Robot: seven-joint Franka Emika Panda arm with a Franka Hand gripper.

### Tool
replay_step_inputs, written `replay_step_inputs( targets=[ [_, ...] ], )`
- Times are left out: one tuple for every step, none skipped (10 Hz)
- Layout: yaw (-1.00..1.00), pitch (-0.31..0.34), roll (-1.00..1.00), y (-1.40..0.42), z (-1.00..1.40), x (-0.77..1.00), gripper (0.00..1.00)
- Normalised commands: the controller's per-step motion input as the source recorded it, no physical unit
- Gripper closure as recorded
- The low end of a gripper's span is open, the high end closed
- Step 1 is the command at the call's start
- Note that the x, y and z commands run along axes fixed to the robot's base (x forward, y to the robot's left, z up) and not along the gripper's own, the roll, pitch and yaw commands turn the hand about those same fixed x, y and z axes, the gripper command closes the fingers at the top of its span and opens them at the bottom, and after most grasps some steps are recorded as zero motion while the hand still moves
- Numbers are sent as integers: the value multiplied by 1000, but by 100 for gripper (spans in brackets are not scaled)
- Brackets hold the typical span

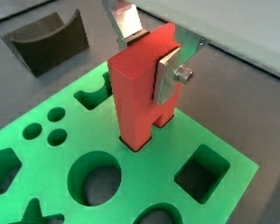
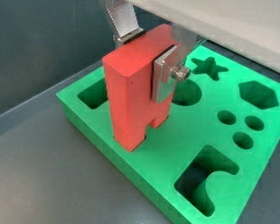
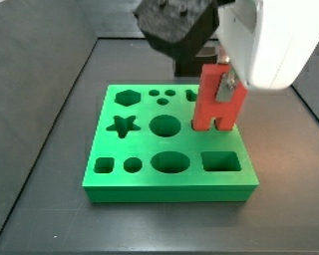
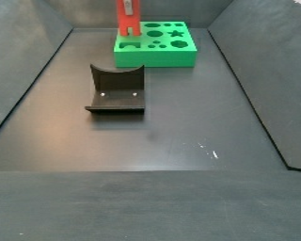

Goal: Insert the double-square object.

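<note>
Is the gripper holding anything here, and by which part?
Yes: the gripper clamps the double-square object by its upper, joined end, prongs pointing down at the green board.

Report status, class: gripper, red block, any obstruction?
Gripper shut on double-square object, above green board. Block upright, prongs down, lower end at its board cutout. Fixture stands apart; nothing in the way.

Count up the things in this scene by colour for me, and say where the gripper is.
Red-orange: 1, the double-square object, upright, its lower end at the board.
Green: 1, the cutout board.
Dark: 1, the fixture on the floor, apart from the board.
Total: 3.
The gripper is above the board, shut on the double-square object.
</note>
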Motion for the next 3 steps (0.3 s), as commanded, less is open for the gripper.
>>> replay_step_inputs(
  targets=[
    [0, 0, 0, 0, -306, 29, 100],
    [0, -3, 0, 0, -166, 0, 100],
    [0, 0, 0, 0, 0, 0, 100]
  ],
)
